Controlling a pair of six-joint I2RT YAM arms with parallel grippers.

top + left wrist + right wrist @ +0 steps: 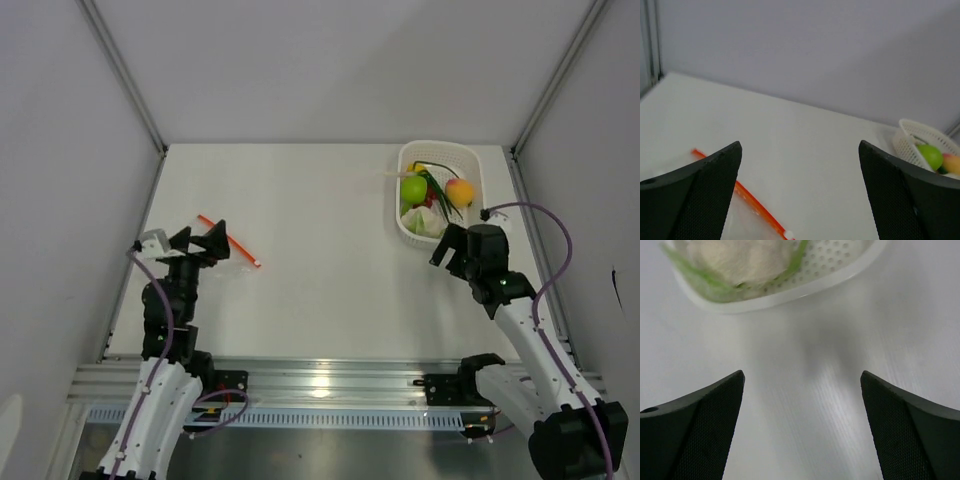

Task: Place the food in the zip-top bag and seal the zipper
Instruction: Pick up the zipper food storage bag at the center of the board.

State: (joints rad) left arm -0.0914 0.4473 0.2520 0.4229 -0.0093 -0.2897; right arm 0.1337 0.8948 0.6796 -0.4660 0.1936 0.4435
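The food lies in a white perforated basket (pixel 408 158) at the back right: a green apple (pixel 413 189), an orange-yellow fruit (pixel 460 191), green stalks (pixel 440 192), a yellow piece (pixel 416 167), red bits (pixel 430 201) and a pale leafy piece (pixel 425 222). The clear zip-top bag (pixel 742 220) lies flat at the left, its red-orange zipper (pixel 230 241) running diagonally. My left gripper (pixel 200 238) hovers open over the bag, holding nothing. My right gripper (pixel 450 243) stands open just short of the basket's near rim (pixel 790 295), with the leafy piece (pixel 740 260) straight ahead.
Grey walls close the table in at the back and both sides. A metal rail (pixel 320 385) with both arm bases runs along the near edge. In the left wrist view the basket (pixel 912 135) shows far off, with the apple (pixel 931 155) in it.
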